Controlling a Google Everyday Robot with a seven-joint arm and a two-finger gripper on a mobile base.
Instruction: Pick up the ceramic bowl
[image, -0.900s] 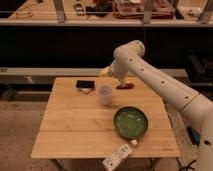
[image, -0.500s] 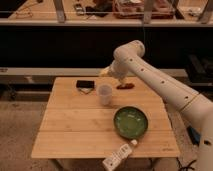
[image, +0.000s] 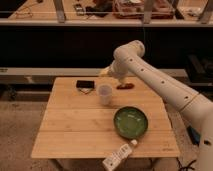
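The ceramic bowl (image: 131, 121) is wide, shallow and glossy green. It sits on the wooden table (image: 75, 130), right of centre and toward the front. My gripper (image: 106, 73) is at the end of the white arm (image: 155, 80), above the table's back edge. It is behind the small translucent white cup (image: 104, 94), well back and left of the bowl, and not touching it.
A black flat object (image: 85, 84) lies at the back left of the table. A small reddish-brown item (image: 125, 86) lies at the back, right of the cup. A white bottle (image: 119, 156) lies at the front edge. Dark shelving stands behind the table.
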